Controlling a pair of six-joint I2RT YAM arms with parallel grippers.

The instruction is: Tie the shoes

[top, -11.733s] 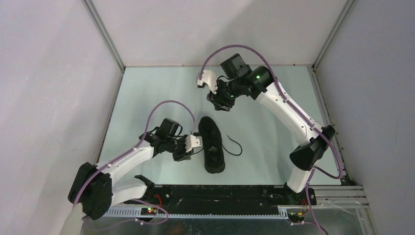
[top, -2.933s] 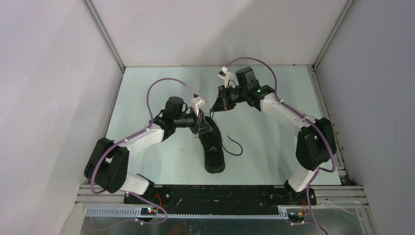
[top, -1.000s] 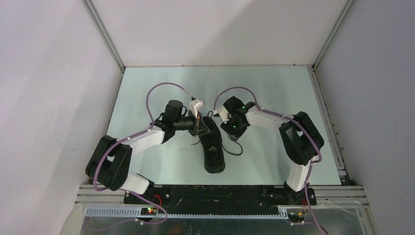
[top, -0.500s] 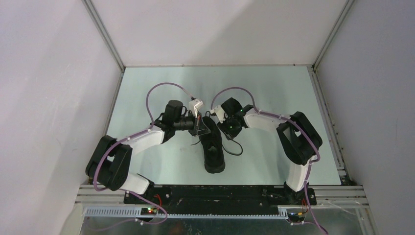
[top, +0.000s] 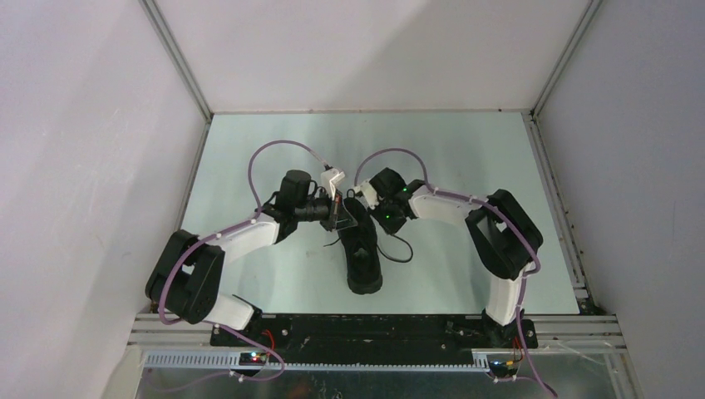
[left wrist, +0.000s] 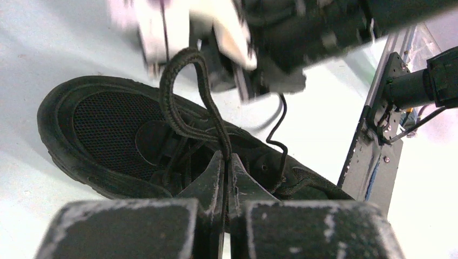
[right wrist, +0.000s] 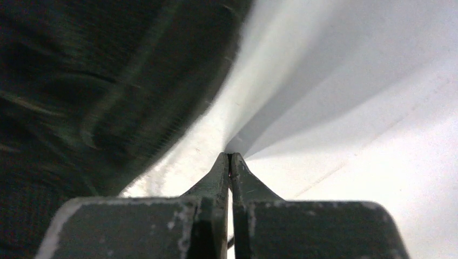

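Observation:
The black shoe (top: 364, 262) lies mid-table, toe toward the far edge. My left gripper (top: 341, 218) is over its tongue, shut on a lace loop (left wrist: 183, 59) that stands up above the shoe (left wrist: 108, 129); the fingertips (left wrist: 224, 156) pinch the loop's base. My right gripper (top: 376, 223) is shut low beside the shoe's right side; in its wrist view the jaws (right wrist: 229, 155) are closed with a thin dark strand low between them, and the shoe (right wrist: 81, 81) is a dark blur at left. A loose lace end (top: 401, 247) curls on the table to the right.
The right arm's wrist (left wrist: 281, 38) hangs blurred just behind the lace loop. A metal frame post (left wrist: 378, 135) and the black base rail (top: 374, 332) line the near edge. Grey walls enclose the pale green table (top: 249, 150).
My right gripper has dropped from above the shoe's far end and shifted toward the near edge, close against the shoe's right side. My left gripper has moved to the loop and closed on it.

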